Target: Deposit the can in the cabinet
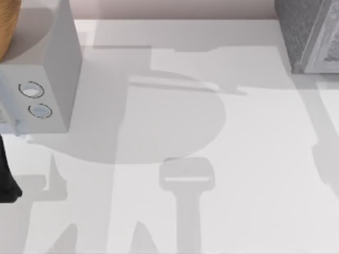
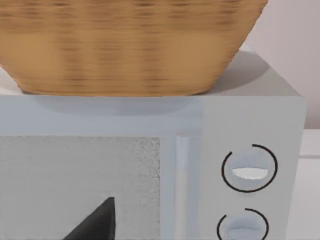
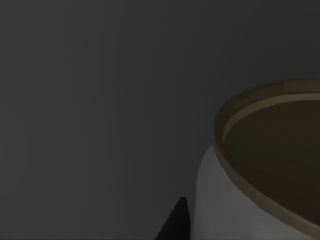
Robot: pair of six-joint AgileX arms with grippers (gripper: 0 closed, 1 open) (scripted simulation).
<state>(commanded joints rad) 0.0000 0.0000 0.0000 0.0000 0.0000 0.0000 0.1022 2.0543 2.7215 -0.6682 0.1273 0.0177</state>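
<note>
Beside the right finger: the can (image 3: 235, 200) stands close against one dark fingertip (image 3: 175, 225) in the right wrist view, its gold rim and pale side showing before a dim grey surface.
Right fingers: whether spread or pinching, I cannot tell.
Cabinet (image 1: 312, 37): dark, speckled, with a paler framed front, at the tabletop's (image 1: 254, 159) far right corner.
Left fingers: one dark tip (image 2: 97, 225) sits before the front of the smooth light grey box (image 2: 250, 120) with two round dials; spread or pressed together, I cannot tell.
Basket (image 2: 125, 45): woven, resting on top of that box.
</note>
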